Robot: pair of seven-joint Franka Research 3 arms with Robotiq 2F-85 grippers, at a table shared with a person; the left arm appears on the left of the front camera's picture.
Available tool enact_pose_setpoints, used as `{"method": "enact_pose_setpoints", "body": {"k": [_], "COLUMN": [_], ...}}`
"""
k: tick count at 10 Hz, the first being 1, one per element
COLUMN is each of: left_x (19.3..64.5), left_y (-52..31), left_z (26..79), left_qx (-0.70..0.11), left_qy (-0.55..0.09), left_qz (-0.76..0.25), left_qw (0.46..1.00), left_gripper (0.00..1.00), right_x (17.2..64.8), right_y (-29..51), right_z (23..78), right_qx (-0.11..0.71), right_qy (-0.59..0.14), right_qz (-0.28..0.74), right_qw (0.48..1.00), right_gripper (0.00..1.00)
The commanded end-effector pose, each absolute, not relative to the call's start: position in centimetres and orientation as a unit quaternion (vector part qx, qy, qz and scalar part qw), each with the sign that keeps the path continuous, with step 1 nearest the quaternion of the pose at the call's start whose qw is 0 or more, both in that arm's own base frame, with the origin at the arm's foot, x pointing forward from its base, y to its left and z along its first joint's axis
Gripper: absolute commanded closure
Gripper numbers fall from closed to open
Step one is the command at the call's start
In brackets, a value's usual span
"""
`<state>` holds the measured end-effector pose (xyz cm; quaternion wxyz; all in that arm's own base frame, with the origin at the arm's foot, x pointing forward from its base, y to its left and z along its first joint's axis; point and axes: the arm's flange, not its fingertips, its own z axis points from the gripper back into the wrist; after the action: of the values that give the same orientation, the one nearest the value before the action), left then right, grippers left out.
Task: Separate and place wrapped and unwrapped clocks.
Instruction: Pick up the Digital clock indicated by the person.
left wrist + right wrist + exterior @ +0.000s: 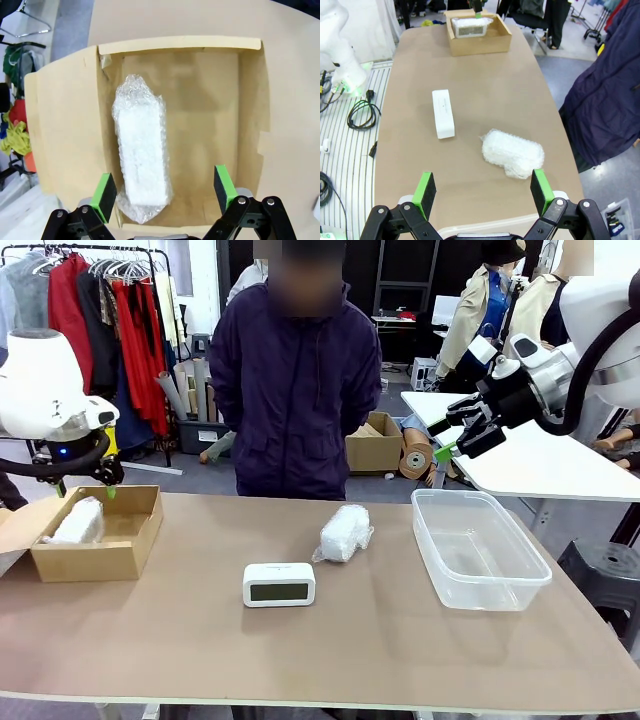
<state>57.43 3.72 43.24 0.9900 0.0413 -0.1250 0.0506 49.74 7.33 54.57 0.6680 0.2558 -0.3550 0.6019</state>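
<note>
Left tool spread, wrapped bundle beneath

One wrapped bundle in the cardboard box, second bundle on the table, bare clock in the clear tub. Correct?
No. The clock stands on the table, left of the clear tub, as the front view shows. One wrapped bundle does lie in the cardboard box, and the second bundle on the table.

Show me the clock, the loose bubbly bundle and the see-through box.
Clock (279, 591): front view, dark display.
Bubbly bundle (345, 532): front view, its middle.
See-through box (490, 595): front view, near wall.
</note>
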Motion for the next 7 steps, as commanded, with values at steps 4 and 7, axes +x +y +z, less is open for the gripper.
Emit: {"method": "enact_pose_setpoints", "body": {"k": [4,7], "left_x": [57.66,57.66], "left_y": [3.69,3.69], "left_z": [42.65,42.65], "left_qx": [0.044,0.044], "left_qy": [-0.127,-0.127], "left_qz": [0.053,0.053], "left_qw": [0.990,0.990], "left_gripper": [0.00,0.00], "right_x": [49.74,49.74], "right_y": [7.38,7.38], "right_z": [54.76,54.76], "right_qx": [0.258,0.258], "right_qy": [-0.359,-0.359], "right_qz": [0.602,0.602], "right_qw": [0.665,0.665], "right_gripper": [0.00,0.00]}}
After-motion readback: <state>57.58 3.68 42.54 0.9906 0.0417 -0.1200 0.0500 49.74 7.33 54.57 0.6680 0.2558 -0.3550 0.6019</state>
